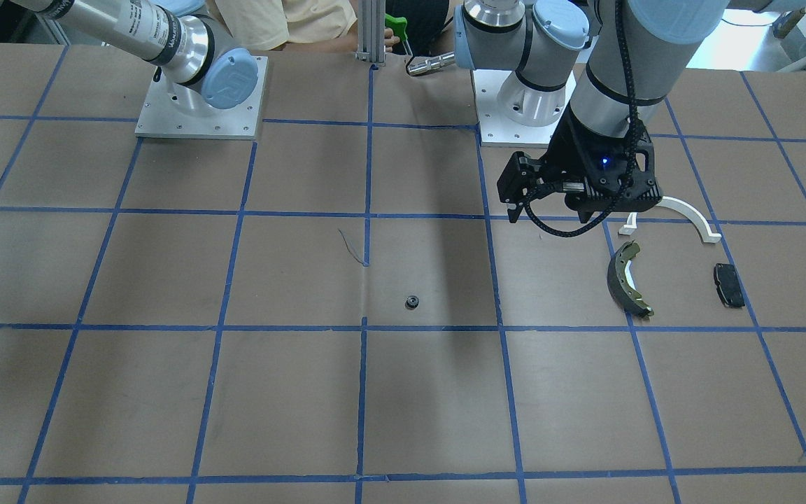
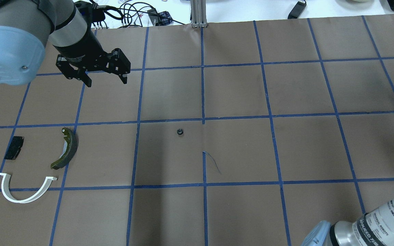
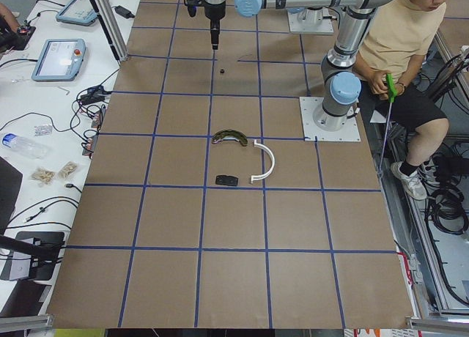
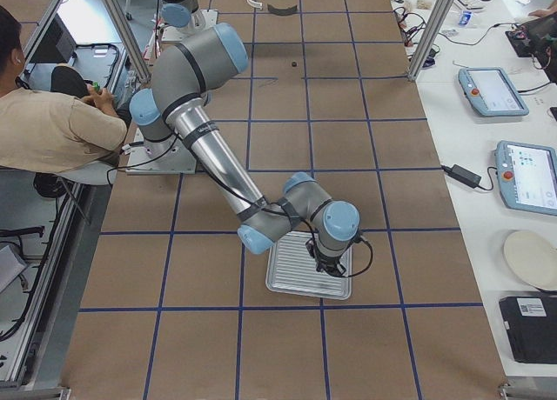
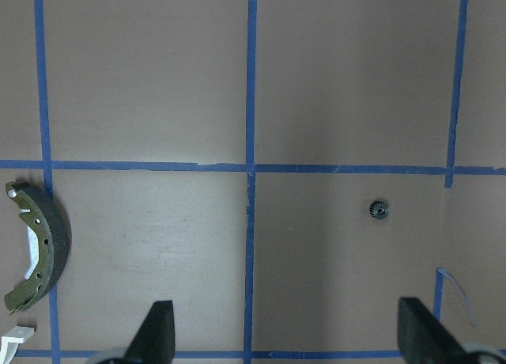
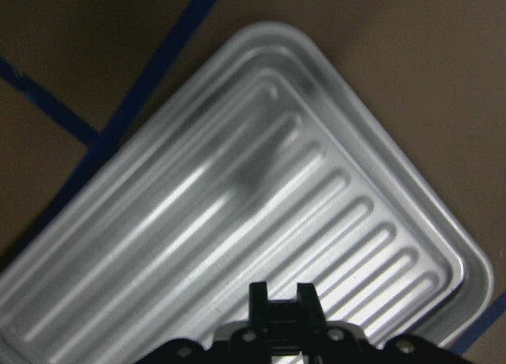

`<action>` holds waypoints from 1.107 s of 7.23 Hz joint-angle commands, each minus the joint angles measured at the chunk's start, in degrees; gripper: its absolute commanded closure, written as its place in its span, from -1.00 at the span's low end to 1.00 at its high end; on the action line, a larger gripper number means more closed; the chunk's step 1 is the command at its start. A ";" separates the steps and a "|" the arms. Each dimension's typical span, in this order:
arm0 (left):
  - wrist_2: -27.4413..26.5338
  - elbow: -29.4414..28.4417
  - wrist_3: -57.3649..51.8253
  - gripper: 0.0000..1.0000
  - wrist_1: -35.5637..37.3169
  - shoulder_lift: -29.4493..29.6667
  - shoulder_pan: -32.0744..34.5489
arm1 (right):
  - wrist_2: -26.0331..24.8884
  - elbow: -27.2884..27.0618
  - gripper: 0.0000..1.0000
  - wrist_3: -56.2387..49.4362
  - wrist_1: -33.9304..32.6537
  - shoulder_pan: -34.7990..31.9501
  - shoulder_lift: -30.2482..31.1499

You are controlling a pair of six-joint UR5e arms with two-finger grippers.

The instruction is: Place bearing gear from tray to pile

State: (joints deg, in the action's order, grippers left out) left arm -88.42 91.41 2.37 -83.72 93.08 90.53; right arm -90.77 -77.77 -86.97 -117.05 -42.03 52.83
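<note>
Item 1, nearest the robot's base on its left: the pile [image 3: 233,138], three loose parts lying apart on the table [image 2: 238,153].
- a. White half-ring arc [image 1: 709,234], flat, closest to the base.
- b. Dark curved brake shoe [image 2: 72,148] with a yellowish rim, just beyond the arc.
- c. Small black rectangular pad [image 2: 14,147], beside the shoe on its outer side.

Item 2, mid-table: the bearing gear [image 2: 180,131]. It is small and dark and sits alone on the brown paper near a crossing of blue tape lines. I log it well apart from the pile and well apart from the tray, with nothing touching it.

Item 3, at the robot's right end of the table: the metal tray [image 6: 237,190], ribbed. The right gripper [image 6: 281,297] hangs over it. I read its fingers as drawn nearly together, probably with something between them.

Item 4: the left gripper [image 2: 106,82], above the table between the pile and the gear. Its fingers are spread wide and hold nothing. Its wrist view takes in the gear and the shoe.
</note>
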 commanded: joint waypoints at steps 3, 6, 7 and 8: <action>0.00 0.00 0.00 -1.00 -0.04 0.00 0.00 | 1.73 -6.23 1.00 37.84 -0.02 -21.38 5.18; 0.00 0.00 0.00 -1.00 -0.04 0.00 0.00 | 1.04 -13.08 1.00 70.16 -5.29 -40.70 7.28; 0.00 0.00 0.00 -1.00 -0.04 0.00 0.00 | 0.95 -16.85 1.00 82.98 -6.43 -47.46 9.03; 0.00 0.00 0.00 -1.00 -0.04 0.00 0.00 | 0.94 -19.67 1.00 91.63 -11.66 -52.84 9.31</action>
State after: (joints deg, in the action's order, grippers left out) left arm -88.41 91.41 2.37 -83.76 93.08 90.53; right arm -89.74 -93.55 -8.37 -124.19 -87.17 61.11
